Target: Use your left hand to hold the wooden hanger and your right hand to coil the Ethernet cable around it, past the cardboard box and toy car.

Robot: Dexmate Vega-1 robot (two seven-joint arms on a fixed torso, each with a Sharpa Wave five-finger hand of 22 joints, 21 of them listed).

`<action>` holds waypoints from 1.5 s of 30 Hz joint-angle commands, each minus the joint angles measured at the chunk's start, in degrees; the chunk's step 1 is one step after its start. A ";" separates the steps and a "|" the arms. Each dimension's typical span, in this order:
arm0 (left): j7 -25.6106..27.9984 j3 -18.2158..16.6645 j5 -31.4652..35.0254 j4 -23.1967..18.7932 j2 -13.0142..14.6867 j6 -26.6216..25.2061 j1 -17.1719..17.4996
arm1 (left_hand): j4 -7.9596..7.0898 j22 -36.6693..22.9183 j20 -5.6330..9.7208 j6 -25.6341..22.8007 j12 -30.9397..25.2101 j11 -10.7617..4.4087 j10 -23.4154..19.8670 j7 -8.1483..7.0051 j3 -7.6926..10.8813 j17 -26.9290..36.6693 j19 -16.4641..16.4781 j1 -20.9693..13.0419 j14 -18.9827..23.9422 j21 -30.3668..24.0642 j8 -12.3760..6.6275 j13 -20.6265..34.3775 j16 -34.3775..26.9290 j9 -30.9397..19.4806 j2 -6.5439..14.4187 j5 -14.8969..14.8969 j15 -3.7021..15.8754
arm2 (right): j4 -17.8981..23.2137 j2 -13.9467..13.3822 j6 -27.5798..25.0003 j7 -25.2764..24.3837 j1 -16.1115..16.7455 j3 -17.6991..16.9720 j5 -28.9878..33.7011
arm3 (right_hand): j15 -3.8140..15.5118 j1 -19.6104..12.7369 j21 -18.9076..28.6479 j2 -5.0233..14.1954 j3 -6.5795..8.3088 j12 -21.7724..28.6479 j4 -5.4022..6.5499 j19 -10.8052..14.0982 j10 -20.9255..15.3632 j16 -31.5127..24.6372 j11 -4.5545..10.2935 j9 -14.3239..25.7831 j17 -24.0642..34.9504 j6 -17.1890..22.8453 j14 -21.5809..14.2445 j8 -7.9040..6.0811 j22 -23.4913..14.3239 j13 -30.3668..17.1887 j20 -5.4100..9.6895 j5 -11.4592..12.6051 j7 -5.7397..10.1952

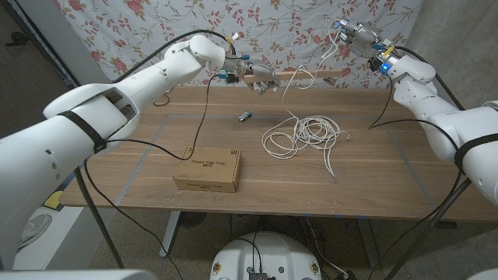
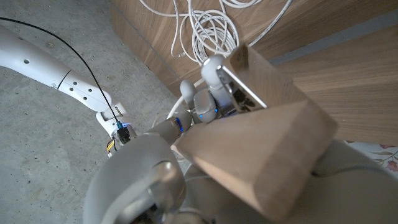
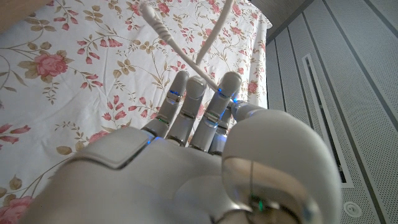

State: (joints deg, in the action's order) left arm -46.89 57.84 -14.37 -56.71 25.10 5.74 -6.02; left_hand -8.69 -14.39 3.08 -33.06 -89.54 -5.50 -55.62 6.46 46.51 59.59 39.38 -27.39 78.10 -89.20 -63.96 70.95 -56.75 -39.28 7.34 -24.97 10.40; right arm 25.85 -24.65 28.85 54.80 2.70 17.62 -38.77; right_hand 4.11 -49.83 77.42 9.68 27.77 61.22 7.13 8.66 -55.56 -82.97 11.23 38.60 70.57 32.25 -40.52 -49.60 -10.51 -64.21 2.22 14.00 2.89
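Two hands up over table's (image 1: 140, 167) far edge. Left hand (image 1: 233, 68) grips hanger (image 1: 299, 76) by its end. Box (image 1: 208, 171) near front edge, car (image 1: 244, 117) mid-table. Cable (image 1: 303, 132) heaped right of centre, one strand rising to right hand (image 1: 356, 35), fingers (image 3: 186, 99) not closed on it.

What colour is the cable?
White; the cable shows best in the head view.

The wooden hanger (image 1: 292, 78) is held up over the far edge of the table (image 1: 389, 187) by the left hand (image 1: 233, 68), with the right hand (image 1: 354, 35) raised beyond its right end. The Ethernet cable (image 1: 303, 132) is draped from the hanger down to a loose heap at mid-table. The toy car (image 1: 244, 117) is found left of that heap, and the cardboard box (image 1: 208, 170) nearer the front edge, left of centre.
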 commanded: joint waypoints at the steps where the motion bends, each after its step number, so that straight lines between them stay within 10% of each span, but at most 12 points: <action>1: -0.44 -0.67 -0.83 0.57 -0.10 1.38 0.30 | 0.00 -0.07 -0.02 -0.35 -0.43 -0.30 -0.01 0.47 0.15 0.28 0.30 -0.34 -0.16 -0.03 -0.32 0.10 -0.41 -0.17 0.44 0.31 0.04 | -3.27 1.40 -2.21 -4.01 -2.79 4.05 5.71 | 7.98 -0.37 0.10 0.42 0.74 -0.09 -0.51 0.62 -0.44 0.15 0.31 -0.29 0.16 0.56 -0.47 -0.16 -0.17 0.03 0.56 0.19 -0.02; 13: -0.70 -1.68 -2.64 -0.82 0.96 1.03 1.20 | -0.01 0.07 0.08 -0.32 -0.42 -0.31 0.05 0.50 0.15 0.11 0.40 -0.35 0.01 0.03 -0.35 0.10 -0.36 -0.19 0.47 0.32 0.15 | 1.85 -1.23 -4.12 -8.79 -2.60 9.39 12.98 | 7.87 -0.87 0.33 0.13 0.69 -3.84 -1.13 1.32 -0.47 0.57 -1.16 -2.11 0.08 0.82 0.01 0.77 -0.14 6.88 -0.01 0.00 0.25; 23: -0.88 -1.66 -2.96 -1.25 1.13 1.01 1.24 | -0.01 -0.06 0.09 -0.31 -0.45 -0.20 -0.07 0.47 0.15 0.31 0.35 -0.36 -0.06 -0.04 -0.33 0.10 -0.46 -0.14 0.50 0.33 0.13 | 8.88 -4.20 -7.94 -10.62 -1.08 11.92 15.90 | 7.55 -1.50 0.21 -1.58 0.11 -9.18 -2.97 2.42 4.31 4.76 -7.33 -6.30 -0.69 1.93 4.14 3.69 0.07 16.86 -3.17 -1.20 -0.55; 32: -0.92 -1.69 -3.29 -2.32 1.74 0.83 1.46 | -0.01 -0.11 -0.01 -0.32 -0.44 -0.21 -0.05 0.40 0.15 0.22 0.29 -0.36 -0.15 -0.06 -0.36 0.10 -0.37 -0.15 0.47 0.34 0.11 | 13.59 -6.49 -9.16 -10.47 0.40 12.83 17.06 | 0.86 9.33 -3.97 -10.07 -11.94 -16.73 -2.55 -1.42 24.49 26.69 -11.46 -15.79 -22.30 -10.03 10.13 18.48 0.29 26.92 -10.37 -1.74 -2.91; 35: -0.76 -1.67 -3.32 -2.86 2.03 0.70 1.54 | -0.01 -0.09 0.04 -0.32 -0.45 -0.35 -0.09 0.43 0.15 0.28 0.35 -0.36 -0.08 -0.04 -0.35 0.10 -0.44 -0.12 0.47 0.34 0.03 | 11.99 -5.93 -8.69 -8.12 -0.27 12.67 16.12 | -1.53 13.09 -8.40 -13.33 -15.19 -22.87 -1.77 -6.00 36.72 37.95 -14.68 -20.09 -30.80 -20.75 19.41 28.02 0.33 31.48 -12.12 -0.84 -2.30; 38: -0.73 -1.65 -3.43 -3.44 2.34 0.60 1.63 | -0.01 -0.04 0.03 -0.29 -0.44 -0.33 -0.08 0.45 0.15 0.16 0.33 -0.36 -0.22 -0.01 -0.35 0.10 -0.31 -0.12 0.47 0.34 -0.04 | 10.46 -5.28 -7.76 -6.69 -0.69 12.35 15.31 | -4.21 15.59 -12.15 -16.56 -18.61 -27.99 -1.35 -9.22 44.18 45.24 -16.30 -23.66 -35.33 -26.19 28.00 33.30 0.43 34.55 -12.45 0.66 -1.18; 45: -0.21 -1.65 -3.78 -5.08 3.25 -0.05 2.07 | -0.01 -0.02 0.06 -0.30 -0.41 -0.35 0.05 0.55 0.16 -0.05 0.39 -0.36 -0.10 0.00 -0.35 0.10 -0.23 -0.10 0.47 0.34 0.10 | 9.08 -4.34 -5.59 -5.54 -0.58 11.49 13.93 | -10.63 17.62 -24.06 -18.10 -26.31 -42.32 -1.40 -20.02 61.72 58.65 -16.81 -27.53 -43.27 -36.39 47.23 39.21 0.74 42.93 -14.24 6.18 2.93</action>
State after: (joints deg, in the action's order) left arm -47.69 56.22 -17.70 -59.82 27.29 6.55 -4.43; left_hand -8.69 -14.39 3.08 -33.16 -89.54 -5.42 -55.49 6.37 46.51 59.44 39.38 -27.39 78.10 -89.20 -64.00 70.95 -57.03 -39.30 7.34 -24.98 10.40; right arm 36.02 -29.75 21.11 47.19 2.10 29.79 -23.14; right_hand -5.41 -32.33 56.22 -8.29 3.03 21.66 5.61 -8.45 2.70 -26.87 -6.08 11.37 28.78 -1.00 2.93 -11.33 -9.85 -22.99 -11.72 18.91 4.26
